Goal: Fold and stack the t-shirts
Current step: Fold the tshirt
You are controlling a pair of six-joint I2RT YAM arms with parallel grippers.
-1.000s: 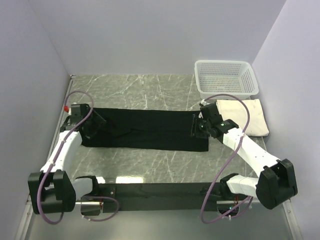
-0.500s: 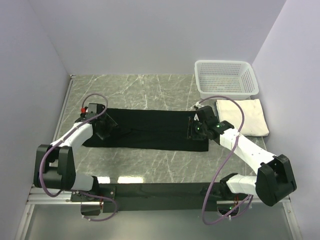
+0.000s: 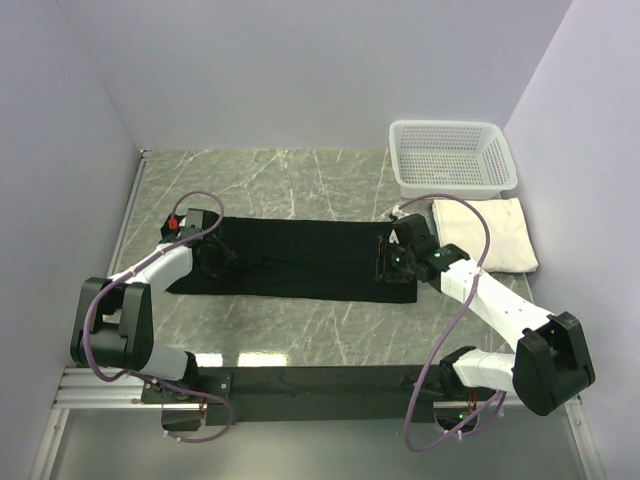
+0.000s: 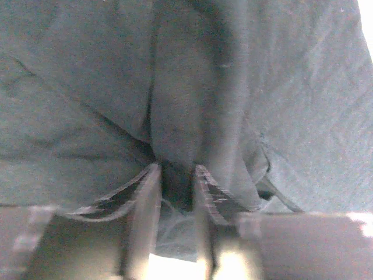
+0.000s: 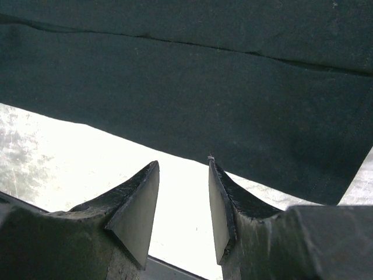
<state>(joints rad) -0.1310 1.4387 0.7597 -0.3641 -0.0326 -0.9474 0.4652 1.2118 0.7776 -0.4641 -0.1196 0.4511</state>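
The black t-shirt (image 3: 290, 262) lies flat as a long band across the middle of the tabletop (image 3: 300, 185), its long axis running left to right. The cream t-shirt (image 3: 485, 232) rests folded well to the right, just on the near side of the basket (image 3: 452, 155).

The left gripper (image 4: 176, 175) sits on the band's left end, jaws still closing on a raised pleat of black cloth. The right gripper (image 5: 183, 169) is at the band's right end with its jaws released and bright bare tabletop between them. The cloth's edge lies just beyond the tips, so this arm likely needs to advance onto the hem before pinching.

Each arm is nearest its own end, which suits folding the band along its length. The tabletop is glossy grey-green marble pattern, and plain pale walls (image 3: 300, 70) close in on the left, far and right sides.
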